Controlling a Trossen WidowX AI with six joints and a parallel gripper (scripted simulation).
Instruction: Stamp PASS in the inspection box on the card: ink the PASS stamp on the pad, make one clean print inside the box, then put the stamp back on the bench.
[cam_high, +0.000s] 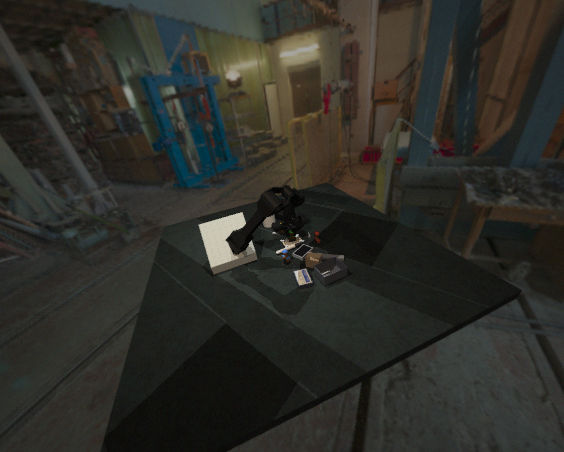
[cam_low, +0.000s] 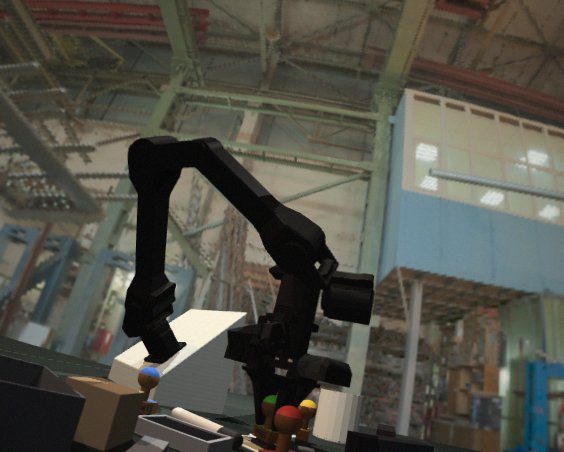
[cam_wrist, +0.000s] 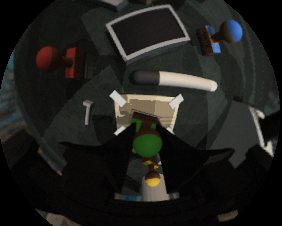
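The gripper (cam_low: 277, 400) (cam_wrist: 146, 126) is pointed downward, its two fingers closed on a stamp's handle between them. Above and beside the gripper, the black arm (cam_high: 255, 227) (cam_low: 151, 225) is bent sharply, its raised joint held well higher than the fingertips.

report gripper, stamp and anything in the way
Gripper shut on green-knobbed stamp, over the taped card. Print under it hidden. White-and-black marker lies between card and ink pad.
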